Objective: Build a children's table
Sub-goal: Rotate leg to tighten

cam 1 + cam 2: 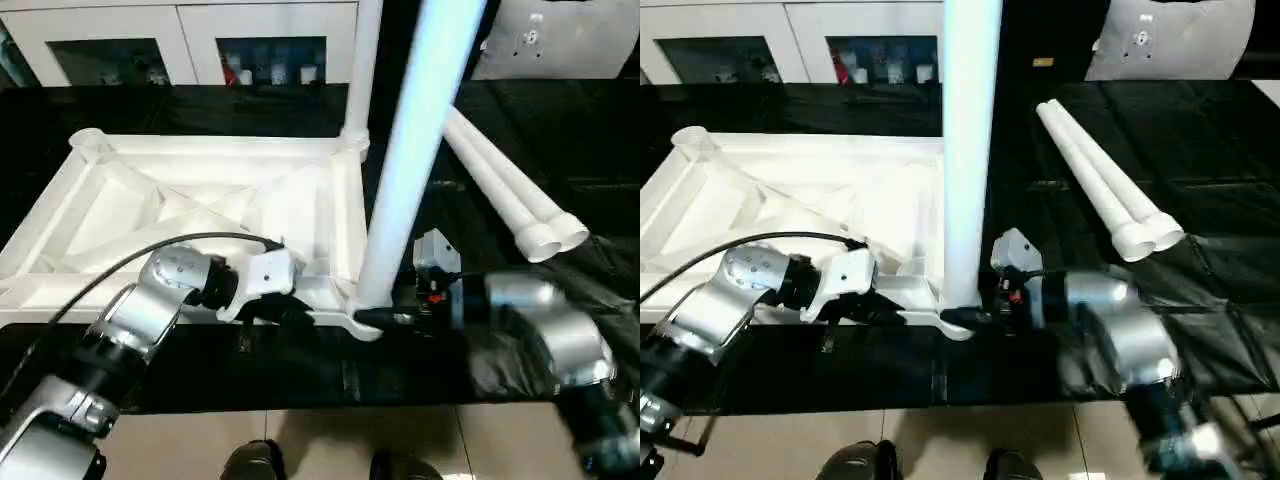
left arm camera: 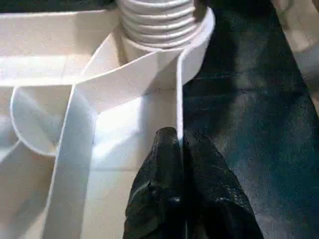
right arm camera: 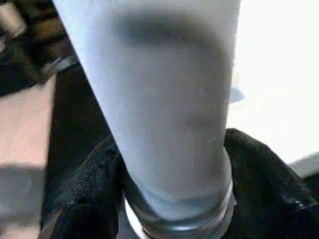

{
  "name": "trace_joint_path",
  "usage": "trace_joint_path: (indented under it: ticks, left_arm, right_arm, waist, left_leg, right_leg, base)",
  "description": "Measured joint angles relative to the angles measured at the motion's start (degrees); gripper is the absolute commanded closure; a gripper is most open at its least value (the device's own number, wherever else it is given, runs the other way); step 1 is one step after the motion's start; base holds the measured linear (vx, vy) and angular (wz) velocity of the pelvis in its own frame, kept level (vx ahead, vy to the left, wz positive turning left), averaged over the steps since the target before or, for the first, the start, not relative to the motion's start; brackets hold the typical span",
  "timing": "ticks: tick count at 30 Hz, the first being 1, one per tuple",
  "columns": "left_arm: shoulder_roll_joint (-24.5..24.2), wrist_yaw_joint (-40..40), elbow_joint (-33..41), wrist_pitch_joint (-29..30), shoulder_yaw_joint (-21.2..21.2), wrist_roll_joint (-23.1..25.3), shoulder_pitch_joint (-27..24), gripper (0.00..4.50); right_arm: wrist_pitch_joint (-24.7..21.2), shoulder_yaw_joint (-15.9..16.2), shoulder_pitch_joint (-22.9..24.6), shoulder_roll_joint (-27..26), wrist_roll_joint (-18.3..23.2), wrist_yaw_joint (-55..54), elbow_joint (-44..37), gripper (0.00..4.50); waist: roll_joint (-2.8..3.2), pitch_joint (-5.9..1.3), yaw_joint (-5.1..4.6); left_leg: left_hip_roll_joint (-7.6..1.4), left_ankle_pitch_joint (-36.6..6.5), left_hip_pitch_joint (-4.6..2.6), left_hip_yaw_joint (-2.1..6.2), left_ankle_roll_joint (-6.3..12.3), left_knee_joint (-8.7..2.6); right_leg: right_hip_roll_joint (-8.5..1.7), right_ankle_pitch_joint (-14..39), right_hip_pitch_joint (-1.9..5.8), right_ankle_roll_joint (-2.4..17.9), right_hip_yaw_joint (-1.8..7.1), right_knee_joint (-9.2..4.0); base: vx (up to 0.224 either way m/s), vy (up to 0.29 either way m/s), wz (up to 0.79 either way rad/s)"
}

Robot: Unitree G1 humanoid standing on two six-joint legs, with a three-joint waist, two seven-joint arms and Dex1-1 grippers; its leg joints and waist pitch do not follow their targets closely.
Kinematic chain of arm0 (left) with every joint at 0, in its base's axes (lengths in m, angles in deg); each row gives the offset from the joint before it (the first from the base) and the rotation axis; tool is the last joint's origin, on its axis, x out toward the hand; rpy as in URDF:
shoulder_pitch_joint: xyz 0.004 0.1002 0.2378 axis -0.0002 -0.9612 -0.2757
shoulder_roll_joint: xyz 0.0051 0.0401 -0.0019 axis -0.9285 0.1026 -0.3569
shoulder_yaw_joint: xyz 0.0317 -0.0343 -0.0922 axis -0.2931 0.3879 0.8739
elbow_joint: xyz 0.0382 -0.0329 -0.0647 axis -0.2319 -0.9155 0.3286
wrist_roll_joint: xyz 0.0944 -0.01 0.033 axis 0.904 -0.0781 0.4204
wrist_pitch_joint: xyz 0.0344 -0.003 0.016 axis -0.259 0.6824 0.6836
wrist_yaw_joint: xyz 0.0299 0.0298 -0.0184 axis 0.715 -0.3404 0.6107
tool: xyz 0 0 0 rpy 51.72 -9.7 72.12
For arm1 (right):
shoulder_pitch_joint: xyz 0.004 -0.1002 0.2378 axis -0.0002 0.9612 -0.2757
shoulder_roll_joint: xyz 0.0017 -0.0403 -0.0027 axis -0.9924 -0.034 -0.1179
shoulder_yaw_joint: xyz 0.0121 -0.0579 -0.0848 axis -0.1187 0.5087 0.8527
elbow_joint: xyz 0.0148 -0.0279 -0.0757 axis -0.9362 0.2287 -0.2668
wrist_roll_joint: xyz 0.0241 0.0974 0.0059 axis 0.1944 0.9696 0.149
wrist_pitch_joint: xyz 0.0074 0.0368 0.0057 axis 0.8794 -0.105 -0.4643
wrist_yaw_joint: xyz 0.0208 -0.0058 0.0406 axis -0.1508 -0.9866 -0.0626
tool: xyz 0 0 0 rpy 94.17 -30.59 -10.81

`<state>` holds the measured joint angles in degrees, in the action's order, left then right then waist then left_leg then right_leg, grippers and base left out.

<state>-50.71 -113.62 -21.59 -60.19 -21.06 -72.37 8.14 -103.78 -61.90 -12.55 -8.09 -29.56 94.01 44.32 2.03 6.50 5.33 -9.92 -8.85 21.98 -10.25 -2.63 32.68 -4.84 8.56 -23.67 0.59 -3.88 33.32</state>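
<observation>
Threading stage: upright leg (image 1: 415,150) stands in the near corner socket (image 2: 164,30) of the inverted table top (image 1: 200,200); thread turns are exposed above the socket, so by this judgement the leg is not fully seated.
Location of parts: table top lies ribs-up on the black worktop (image 1: 560,150); a second leg (image 1: 360,70) stands at the far corner; two spare legs (image 1: 1100,190) lie side by side on the worktop, well apart from the top.
Risk, cross-threading: a tilted leg could jam in the socket if turned.
Risk, slip: smooth tapered tube may spin inside the fingers instead of turning.
Risk, top rotation: loss of the rim clamp would let the top swing with the leg.
Left tool (image 2: 180,149): closed, pinching the thin rim wall (image 2: 178,89) near the socket; forearm reaches in low from the left.
Right tool (image 3: 174,199): fingers wrapped around the leg base, gripping it; wrist held level, just beside the corner.
</observation>
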Motion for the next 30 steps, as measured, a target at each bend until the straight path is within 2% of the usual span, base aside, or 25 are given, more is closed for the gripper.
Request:
trace_joint_path:
  ticks: [3, 5, 9, 11, 12, 14, 15, 16, 17, 18, 19, 20, 21, 22, 24, 25, 27, 30]
  left_arm:
    - [2.2, 4.8, 0.7, 4.9, 1.4, 0.4, -0.4, 4.5]
    - [5.9, 10.6, 1.1, 9.1, 3.1, 2.1, -0.6, 4.5]
    - [13.1, 20.4, 1.5, 15.5, 4.7, 3.1, -0.6, 4.5]
    - [15.6, 24.4, 1.5, 17.8, 5.1, 4.0, -0.4, 4.5]
    - [16.9, 26.6, 1.4, 18.8, 5.2, 4.7, 0.0, 4.5]
    - [19.4, 30.4, 1.4, 20.8, 5.3, 5.5, 0.3, 4.5]
    - [20.2, 31.4, 1.5, 21.5, 5.4, 5.6, 0.3, 4.5]
    - [20.8, 32.4, 1.7, 22.2, 5.4, 5.7, 0.3, 4.5]
    - [20.9, 32.7, 1.8, 22.3, 5.3, 6.0, 0.3, 4.5]
    - [20.8, 32.7, 1.9, 22.3, 5.1, 6.4, 0.3, 4.5]
    - [20.6, 32.7, 2.4, 22.4, 5.2, 6.6, 0.3, 4.5]
    - [20.5, 32.6, 2.6, 22.4, 5.2, 6.6, 0.1, 4.5]
    - [20.1, 32.5, 3.1, 22.4, 5.0, 6.6, 0.0, 4.5]
    - [19.7, 32.5, 3.5, 22.4, 5.1, 6.7, -0.1, 4.5]
    - [18.8, 32.1, 4.4, 22.4, 4.9, 6.7, -0.1, 4.5]
    - [17.9, 31.2, 4.9, 21.9, 4.8, 6.4, -0.2, 4.5]
    - [16.9, 30.2, 5.4, 21.3, 4.7, 6.4, -0.4, 4.5]
    - [14.0, 26.8, 5.6, 18.5, 4.7, 5.5, -0.9, 4.5]
  right_arm:
    - [-2.7, -2.4, 1.9, -4.3, -0.6, -9.6, -1.7, 1.83]
    - [-4.8, -5.5, 2.4, -9.9, -2.7, -19.6, -2.2, 1.83]
    - [-6.8, -9.5, 0.8, -17.7, -5.8, -34.6, -0.9, 1.83]
    - [-6.8, -10.5, -0.6, -20.3, -6.9, -39.9, 0.7, 1.83]
    - [-6.8, -11.0, -1.6, -21.9, -7.7, -43.1, 1.8, 1.83]
    - [-6.8, -12.1, -3.5, -24.2, -8.6, -48.4, 3.8, 1.83]
    - [-6.7, -12.6, -3.9, -24.9, -8.8, -49.8, 4.3, 1.48]
    - [-6.6, -13.1, -4.2, -25.5, -8.9, -50.6, 4.5, 1.27]
    - [-6.2, -13.7, -4.2, -26.3, -8.9, -50.8, 4.4, 1.13]
    - [-5.9, -14.0, -3.9, -26.7, -8.9, -50.8, 4.4, 1.11]
    - [-5.5, -14.0, -3.9, -27.0, -8.8, -50.8, 4.4, 0.94]
    - [-5.2, -13.9, -3.9, -27.0, -8.8, -50.7, 4.5, 0.84]
    - [-4.8, -13.4, -3.9, -26.9, -9.0, -50.5, 4.6, 0.84]
    - [-4.2, -12.7, -3.6, -26.9, -9.0, -49.8, 4.5, 0.7]
    - [-3.3, -11.7, -2.8, -26.6, -9.2, -49.1, 4.5, 0.6]
    - [-2.4, -10.7, -2.4, -25.6, -9.4, -47.8, 4.3, 0.49]
    - [-1.3, -9.9, -2.0, -24.3, -9.4, -45.7, 4.1, 0.27]
    - [0.2, -8.6, 0.2, -21.0, -8.7, -39.0, 2.3, 0.04]
  waist:
    - [0.05, -0.04, -0.7]
    - [-0.07, -0.03, -1.66]
    - [-0.21, 0.06, -3.04]
    - [-0.06, 0.11, -3.5]
    - [0.08, 0.19, -3.71]
    - [0.54, 0.44, -4.3]
    - [0.88, 0.62, -4.59]
    - [1.18, 0.92, -4.43]
    - [0.89, 1.14, -4.13]
    - [-0.12, 1.08, -3.57]
    - [-1.34, 1.25, -2.81]
    - [-1.49, 1.31, -2.28]
    - [-1.02, 1.25, -1.74]
    - [-0.04, 1.0, -1.45]
    - [0.0, 1.0, -1.96]
    - [0.0, 0.99, -2.3]
    - [-0.17, 0.96, -2.69]
    - [-0.23, 0.97, -2.73]
  left_leg:
    - [0.05, 0.0, -0.12, 0.0, -0.01, -0.01]
    - [0.06, 0.0, -0.26, 0.0, -0.01, 0.01]
    - [0.27, 0.0, -0.37, 0.02, -0.01, 0.0]
    - [0.35, 0.0, -0.49, 0.17, -0.01, -0.13]
    - [0.35, 0.0, -0.55, 0.29, -0.01, -0.23]
    - [0.09, 0.0, -0.6, 0.61, 0.0, -0.53]
    - [-0.02, 0.0, -0.57, 1.02, -0.01, -0.73]
    - [-0.11, 0.0, -0.45, 1.11, -0.02, -1.16]
    - [-0.05, 0.0, -0.73, 0.32, -0.01, -1.31]
    - [0.19, 0.0, -1.1, -0.86, -0.02, -1.29]
    - [0.77, -0.1, -1.93, -1.47, -0.07, -0.32]
    - [0.89, -1.6, -1.87, -1.24, -0.53, 0.4]
    - [1.38, -2.1, -1.25, 1.27, 0.31, 1.54]
    - [1.81, -1.4, -1.02, 3.22, -0.47, 1.28]
    - [1.34, -0.7, -0.81, 3.54, -1.23, 0.93]
    - [1.08, -0.7, -0.74, 3.44, -1.23, 0.81]
    - [1.06, -0.8, -0.53, 3.07, -1.2, 0.98]
    - [0.96, -0.8, -0.57, 2.82, -1.16, 0.52]
  right_leg:
    - [-0.01, 0.1, 0.04, -0.2, 0.03, -0.13]
    - [-0.02, 0.1, 0.1, -0.2, 0.04, -0.21]
    - [-0.27, 0.2, 0.11, -0.3, -0.15, -0.49]
    - [-0.35, 0.3, 0.35, -0.4, -0.36, -0.94]
    - [-0.36, 0.3, 0.54, -0.4, -0.64, -1.4]
    - [-0.49, 0.4, 1.1, -0.6, -1.98, -2.93]
    - [-0.53, 0.5, 1.64, -0.6, -2.66, -3.54]
    - [-0.47, 1.9, 1.89, 0.0, -2.88, -2.34]
    - [-0.52, 4.0, 1.25, 1.0, -2.22, 0.18]
    - [-0.58, 5.4, 1.07, 1.3, -0.41, 3.03]
    - [-0.5, 5.7, -0.35, -0.2, 1.6, 3.64]
    - [-0.59, 5.4, -0.35, -0.6, 1.61, 3.74]
    - [-0.49, 5.4, 0.11, -0.6, 1.27, 3.7]
    - [-0.36, 5.3, -0.01, -0.6, -0.03, 3.56]
    - [0.08, 5.1, -0.09, -0.2, -0.21, 2.97]
    - [0.55, 4.0, -0.06, 0.7, -0.01, 2.04]
    - [0.46, 1.4, 0.0, 1.6, 0.07, 1.21]
    - [0.42, 0.6, 0.08, 1.3, 0.04, 0.65]
  base:
    - [0.0, 0.0, 0.0]
    - [0.0, 0.0, 0.0]
    - [0.0, 0.0, 0.0]
    - [0.0, 0.0, 0.0]
    - [0.0, 0.0, 0.0]
    - [0.0, 0.0, 0.0]
    - [-0.076, 0.064, -0.08]
    - [-0.052, 0.046, -0.06]
    - [-0.078, -0.007, 0.14]
    - [0.014, -0.087, 0.17]
    - [0.014, -0.087, 0.17]
    - [0.096, -0.1, -0.03]
    - [0.076, -0.035, -0.27]
    - [0.076, -0.035, -0.27]
    - [0.024, 0.008, -0.09]
    - [0.0, 0.0, 0.0]
    - [0.0, 0.0, 0.0]
    - [0.0, 0.0, 0.0]
